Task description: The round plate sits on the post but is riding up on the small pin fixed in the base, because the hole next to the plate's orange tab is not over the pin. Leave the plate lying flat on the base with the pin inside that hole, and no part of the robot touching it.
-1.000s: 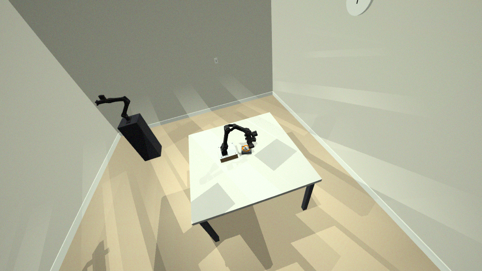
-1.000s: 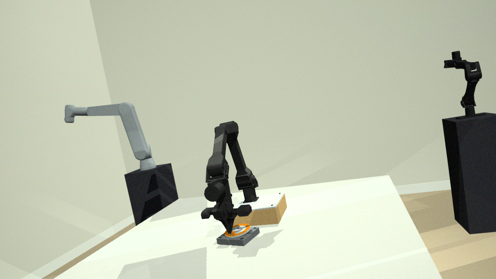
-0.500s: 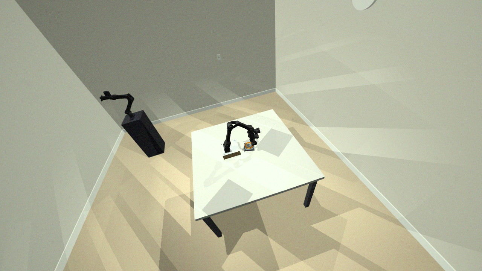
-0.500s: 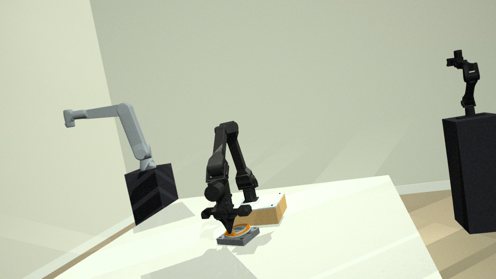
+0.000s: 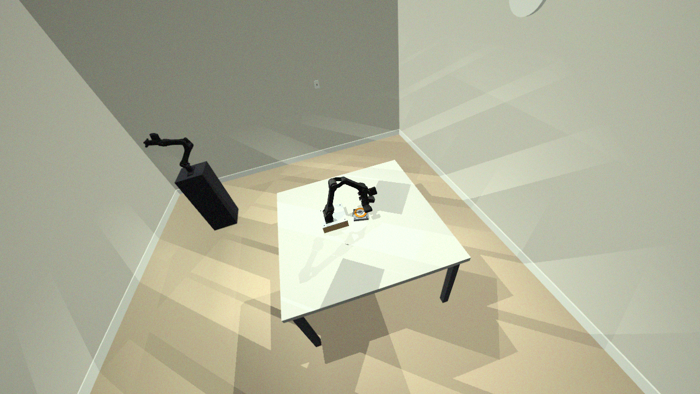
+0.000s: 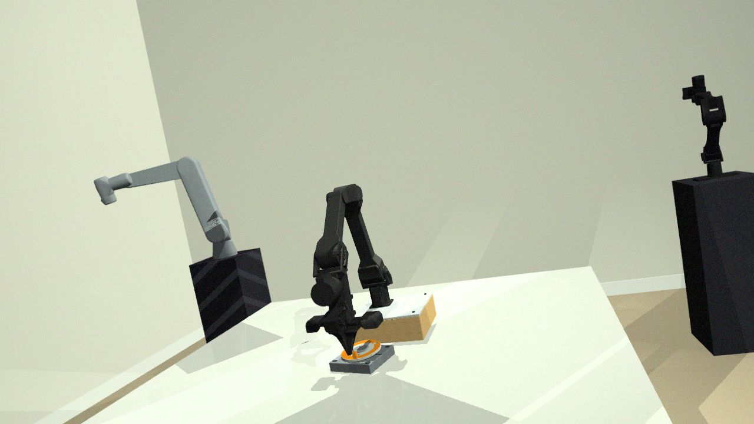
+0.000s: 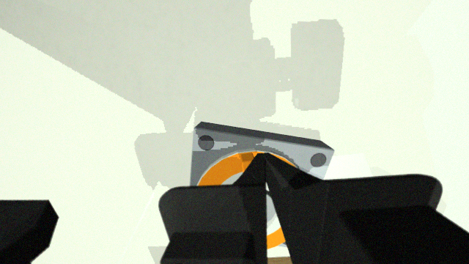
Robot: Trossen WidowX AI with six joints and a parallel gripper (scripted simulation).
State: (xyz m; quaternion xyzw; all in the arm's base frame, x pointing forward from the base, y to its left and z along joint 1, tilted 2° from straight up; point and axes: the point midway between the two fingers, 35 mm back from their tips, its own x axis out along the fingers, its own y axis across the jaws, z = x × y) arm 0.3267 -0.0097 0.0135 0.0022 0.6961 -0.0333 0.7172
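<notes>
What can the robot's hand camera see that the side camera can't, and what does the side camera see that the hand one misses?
Only the wrist view shows the two dark round holes in the far corners of the grey base, and the shut fingertips from close up, meeting over the plate's orange ring.

Only the exterior view shows the whole black arm, the wooden block behind the base, and two other arms on dark stands.

Both show the gripper, shut and pointing down at the round plate on the white table.
</notes>
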